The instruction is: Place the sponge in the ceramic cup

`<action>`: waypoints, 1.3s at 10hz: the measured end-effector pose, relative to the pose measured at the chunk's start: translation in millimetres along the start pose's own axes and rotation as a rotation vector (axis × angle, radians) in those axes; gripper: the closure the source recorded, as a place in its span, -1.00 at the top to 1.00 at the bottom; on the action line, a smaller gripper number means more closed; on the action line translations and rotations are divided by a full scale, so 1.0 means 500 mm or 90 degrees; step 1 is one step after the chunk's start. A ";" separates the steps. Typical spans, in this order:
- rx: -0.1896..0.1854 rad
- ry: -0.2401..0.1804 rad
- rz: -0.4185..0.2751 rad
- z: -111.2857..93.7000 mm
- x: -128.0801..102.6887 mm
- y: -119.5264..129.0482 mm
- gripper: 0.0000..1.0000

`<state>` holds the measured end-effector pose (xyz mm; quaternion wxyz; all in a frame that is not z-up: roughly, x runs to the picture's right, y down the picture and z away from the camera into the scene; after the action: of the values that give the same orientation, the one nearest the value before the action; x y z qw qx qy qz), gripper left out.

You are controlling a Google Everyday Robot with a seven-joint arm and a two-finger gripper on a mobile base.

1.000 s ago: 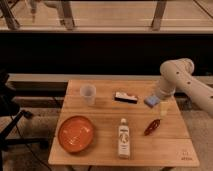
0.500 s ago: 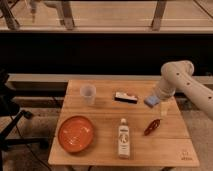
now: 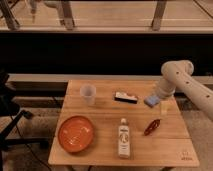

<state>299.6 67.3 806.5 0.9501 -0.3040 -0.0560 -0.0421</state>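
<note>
The light-blue sponge (image 3: 151, 101) is at the right side of the wooden table (image 3: 105, 110), close to its right edge. My gripper (image 3: 160, 101) is at the end of the white arm that reaches in from the right. It is well above the sponge and partly covers its right side. The sponge rests on the table. The pale ceramic cup (image 3: 88, 94) stands upright at the back left of the table, well to the left of the gripper.
A flat black-and-white box (image 3: 125, 97) lies between cup and sponge. An orange bowl (image 3: 76, 133) sits front left, and a white bottle (image 3: 124, 138) lies front centre. A small red object (image 3: 152, 126) is front right. Behind the table runs a dark ledge.
</note>
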 end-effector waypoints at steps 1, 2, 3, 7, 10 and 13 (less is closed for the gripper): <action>-0.001 -0.002 -0.002 0.005 0.001 -0.003 1.00; -0.001 -0.003 -0.005 0.009 0.001 -0.006 1.00; -0.003 -0.006 -0.010 0.014 0.001 -0.011 1.00; -0.008 -0.014 -0.016 0.028 0.019 -0.021 1.00; -0.010 -0.019 -0.024 0.038 0.020 -0.036 1.00; -0.011 -0.024 -0.020 0.059 0.033 -0.036 1.00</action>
<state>311.8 69.1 843.0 0.9454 -0.3123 -0.0780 -0.0515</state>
